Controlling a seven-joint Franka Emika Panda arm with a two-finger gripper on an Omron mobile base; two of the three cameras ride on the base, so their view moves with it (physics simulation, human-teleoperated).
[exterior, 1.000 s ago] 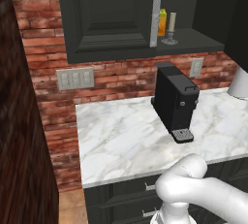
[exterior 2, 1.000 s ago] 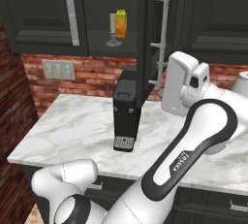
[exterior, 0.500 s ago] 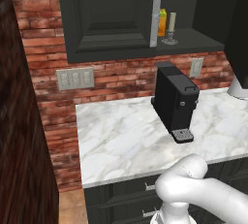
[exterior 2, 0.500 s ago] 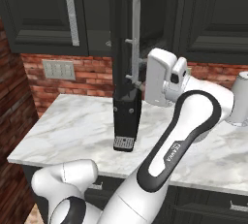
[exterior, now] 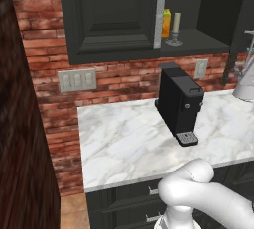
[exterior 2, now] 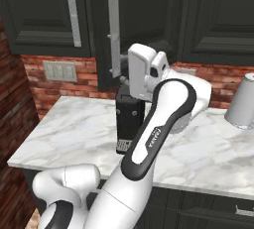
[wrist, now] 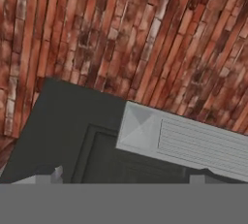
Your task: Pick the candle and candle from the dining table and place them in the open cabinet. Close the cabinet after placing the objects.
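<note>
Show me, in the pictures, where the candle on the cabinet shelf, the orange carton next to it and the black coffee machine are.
candle point(exterior: 176, 22): left base view, on its cream stick.
orange carton point(exterior: 166, 22): left base view, on its front face.
black coffee machine point(exterior: 178, 101): left base view, on its dark side panel.

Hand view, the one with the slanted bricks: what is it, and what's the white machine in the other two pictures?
The white machine is a robot arm in a simulated kitchen. Two cameras sit behind it, one to its left and one to its right. The third sits on its hand, so it tilts. It looks closely at the brick wall, a dark cabinet door and the end of its silver bar handle. The gripper is open and holds nothing.

On the marble worktop stands a black coffee machine. Above it, the black cabinet has a candle and an orange carton on its shelf.
</note>
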